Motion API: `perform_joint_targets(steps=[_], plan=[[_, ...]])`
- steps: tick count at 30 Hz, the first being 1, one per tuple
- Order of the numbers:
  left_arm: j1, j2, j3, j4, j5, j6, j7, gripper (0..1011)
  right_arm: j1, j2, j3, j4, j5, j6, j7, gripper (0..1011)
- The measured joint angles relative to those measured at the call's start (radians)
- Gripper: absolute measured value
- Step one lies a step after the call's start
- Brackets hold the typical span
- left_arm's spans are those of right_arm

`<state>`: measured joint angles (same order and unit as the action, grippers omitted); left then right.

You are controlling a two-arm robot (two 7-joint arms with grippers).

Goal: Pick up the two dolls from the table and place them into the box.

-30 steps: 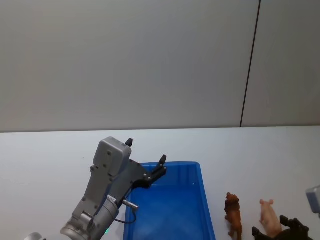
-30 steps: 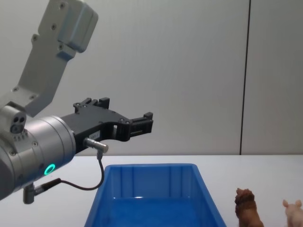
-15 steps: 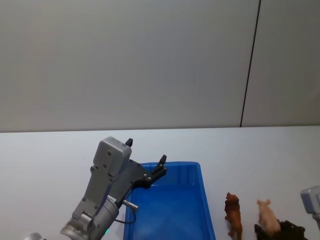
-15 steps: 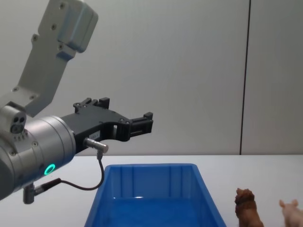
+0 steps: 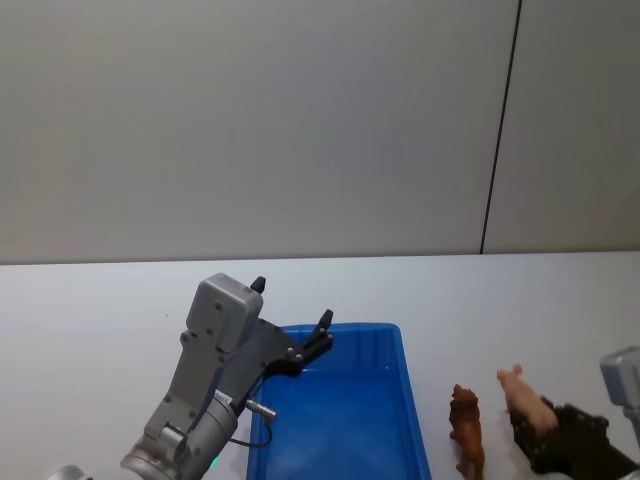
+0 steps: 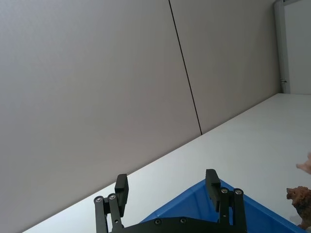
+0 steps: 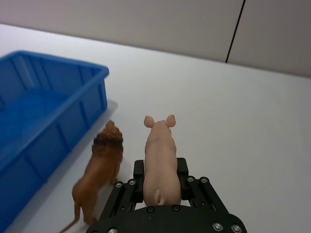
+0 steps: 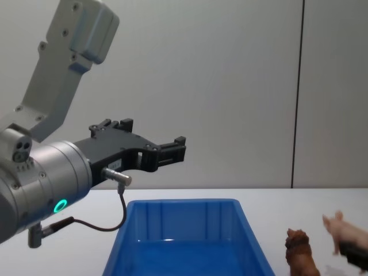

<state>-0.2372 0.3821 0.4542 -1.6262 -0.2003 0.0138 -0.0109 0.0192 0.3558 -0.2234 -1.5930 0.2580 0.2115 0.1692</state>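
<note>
My right claw (image 7: 160, 169) pinches the pig (image 7: 159, 145) above the counter (image 7: 243, 121), lion (image 7: 99, 165) just beside; left claw (image 6: 166, 178) spread over the box (image 7: 73, 121).

The box (image 5: 345, 400) is gleaming as glossy blue plastic. The lion (image 7: 99, 167) is showing a rough, shaggy moulded surface, while the pig (image 7: 160, 150) is looking smooth and matt. The table (image 5: 100, 320) is looking matt white. The left gripper (image 6: 166, 180) is showing matt black plastic.

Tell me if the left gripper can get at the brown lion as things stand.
Doubtful: the left gripper hangs open above the box, the lion stands past the box's right wall, and the right gripper, shut on the pig, crowds it.
</note>
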Motion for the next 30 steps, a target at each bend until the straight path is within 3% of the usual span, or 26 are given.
perform_joint_targets(steps=[9, 14, 21, 30], plan=[[0.000, 0.000, 0.000, 0.000, 0.000, 0.000, 0.000, 1001, 0.030, -0.009, -0.004, -0.036, -0.034, -0.027, 0.032, 379], [0.000, 0.000, 0.000, 0.000, 0.000, 0.000, 0.000, 1001, 0.065, -0.023, -0.011, -0.046, -0.045, -0.017, 0.083, 379], [0.000, 0.000, 0.000, 0.000, 0.000, 0.000, 0.000, 1001, 0.124, -0.055, -0.026, -0.031, -0.049, 0.036, 0.160, 378], [0.000, 0.000, 0.000, 0.000, 0.000, 0.000, 0.000, 1001, 0.208, -0.114, -0.061, 0.040, -0.054, 0.118, 0.254, 378]])
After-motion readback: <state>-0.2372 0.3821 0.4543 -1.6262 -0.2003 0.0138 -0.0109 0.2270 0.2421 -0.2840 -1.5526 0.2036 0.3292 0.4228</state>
